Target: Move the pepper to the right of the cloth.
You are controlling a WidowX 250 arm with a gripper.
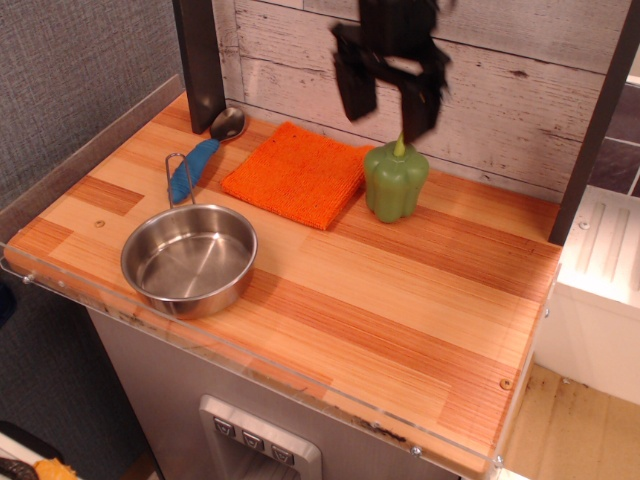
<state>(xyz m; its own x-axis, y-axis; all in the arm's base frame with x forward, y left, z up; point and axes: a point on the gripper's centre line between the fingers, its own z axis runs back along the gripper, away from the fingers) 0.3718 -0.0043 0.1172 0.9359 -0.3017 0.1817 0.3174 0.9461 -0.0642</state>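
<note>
pepper: 1 | cloth: 1 | pan: 1 | spoon: 1 | gripper: 1

The wooden table carries a green pepper standing just below the spread fingers, an orange cloth to their left, then a spoon and steel pan.

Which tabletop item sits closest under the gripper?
The glossy green toy pepper, upright right of the orange cloth; steel pan and blue-handled spoon sit farther left of the gripper.
</note>
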